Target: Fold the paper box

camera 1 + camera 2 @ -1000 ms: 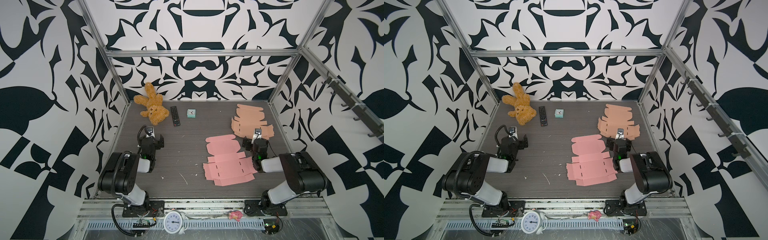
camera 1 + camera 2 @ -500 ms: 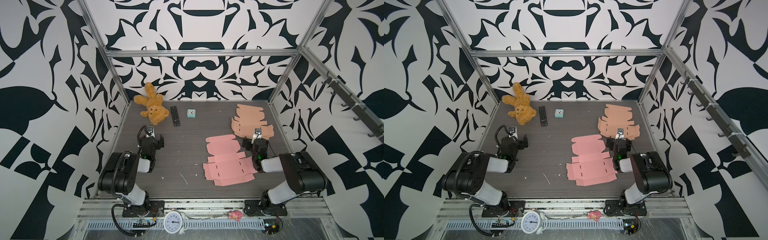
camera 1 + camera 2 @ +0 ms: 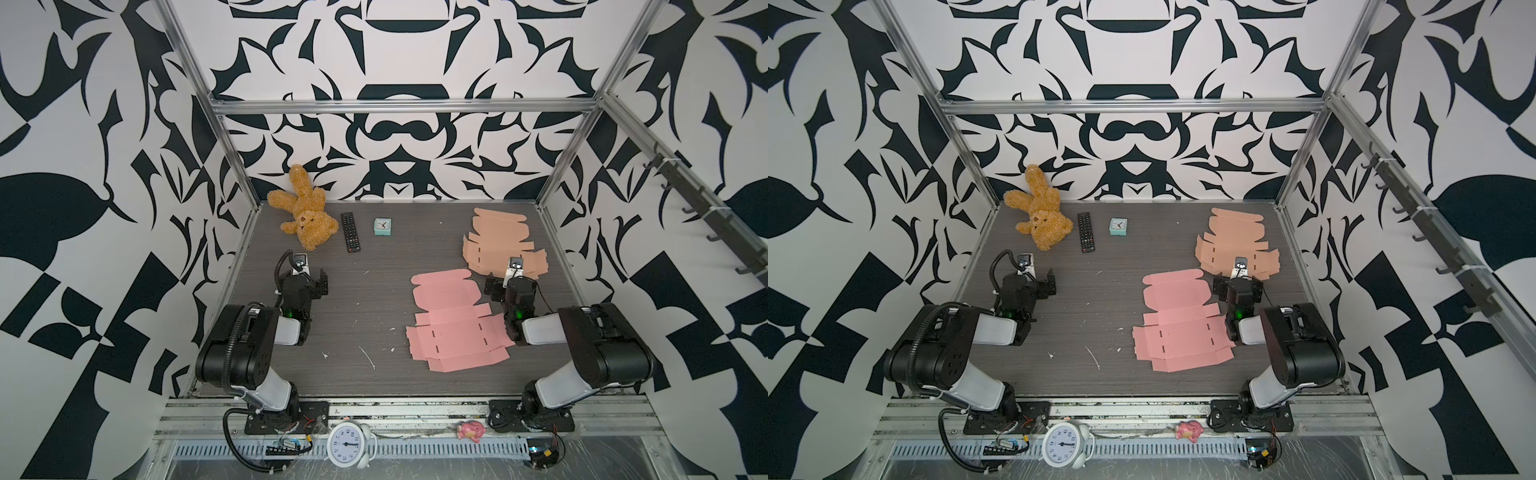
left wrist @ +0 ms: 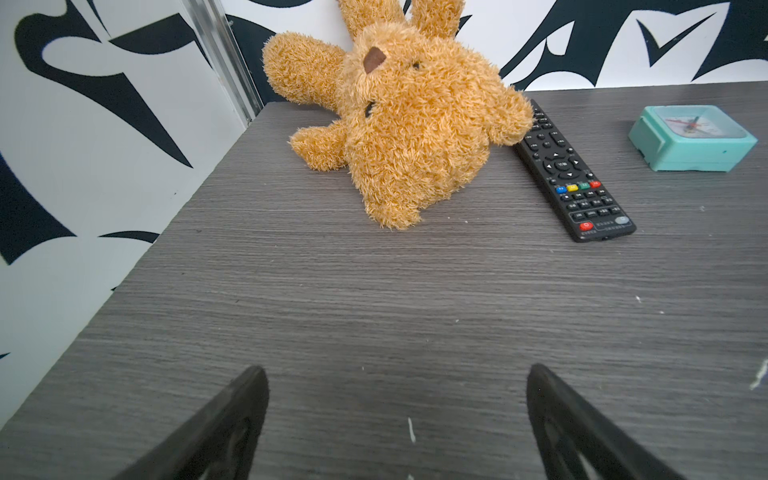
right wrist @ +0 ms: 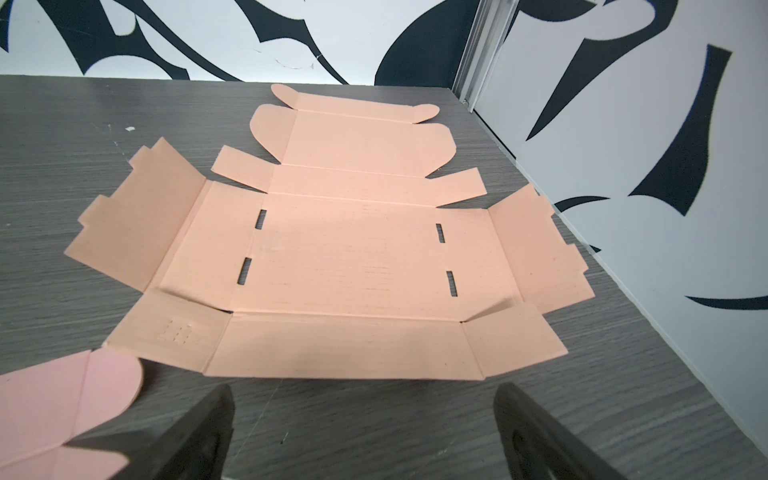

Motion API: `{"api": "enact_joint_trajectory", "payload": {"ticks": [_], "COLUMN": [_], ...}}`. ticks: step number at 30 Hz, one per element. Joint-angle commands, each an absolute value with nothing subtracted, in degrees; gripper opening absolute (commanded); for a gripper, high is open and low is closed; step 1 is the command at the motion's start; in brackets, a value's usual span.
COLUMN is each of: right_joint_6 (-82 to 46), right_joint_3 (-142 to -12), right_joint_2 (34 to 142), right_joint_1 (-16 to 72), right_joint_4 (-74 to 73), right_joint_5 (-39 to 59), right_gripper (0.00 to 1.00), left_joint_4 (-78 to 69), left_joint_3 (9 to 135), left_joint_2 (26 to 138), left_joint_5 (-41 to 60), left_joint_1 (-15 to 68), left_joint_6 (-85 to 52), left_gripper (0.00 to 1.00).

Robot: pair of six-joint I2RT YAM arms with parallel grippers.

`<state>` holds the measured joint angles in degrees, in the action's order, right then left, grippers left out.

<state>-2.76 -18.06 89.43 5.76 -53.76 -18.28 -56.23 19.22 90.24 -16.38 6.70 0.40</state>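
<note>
Two unfolded paper box blanks lie flat on the dark table. The pink blank (image 3: 453, 322) (image 3: 1179, 322) is right of centre, and one rounded flap of it (image 5: 62, 415) shows in the right wrist view. The peach blank (image 3: 498, 241) (image 3: 1233, 243) (image 5: 353, 257) lies behind it, near the right wall. My right gripper (image 3: 513, 283) (image 3: 1238, 285) (image 5: 363, 395) stands open and empty, low over bare table just short of the peach blank's near edge and beside the pink one. My left gripper (image 3: 305, 280) (image 3: 1034, 280) (image 4: 397, 374) is open and empty over bare table at the left.
A brown teddy bear (image 3: 305, 220) (image 4: 407, 124), a black remote (image 3: 350, 232) (image 4: 573, 174) and a small teal clock (image 3: 382, 227) (image 4: 690, 137) lie along the back left. A white alarm clock (image 3: 348, 444) and a pink toy (image 3: 470, 431) sit on the front rail. Patterned walls enclose the table.
</note>
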Motion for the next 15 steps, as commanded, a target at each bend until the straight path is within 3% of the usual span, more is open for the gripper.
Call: {"api": "enact_joint_trajectory", "payload": {"ticks": [1,15], "right_joint_6": [-2.41,-2.33], "right_joint_3": [-19.26,-19.42], "right_joint_2": [89.21,89.26], "right_joint_1": [5.83,5.85], "right_joint_4": [-54.53,-54.30], "right_joint_5": [-18.87,-18.88], "right_gripper": [0.99,0.99], "left_joint_4": [-56.42,-56.36], "left_joint_3": [19.95,19.95], "left_joint_2": [90.16,90.19], "left_joint_5": [-15.73,-15.73], "left_joint_1": [6.42,6.42], "left_joint_6": [0.27,0.31], "left_gripper": [0.99,0.99]}}
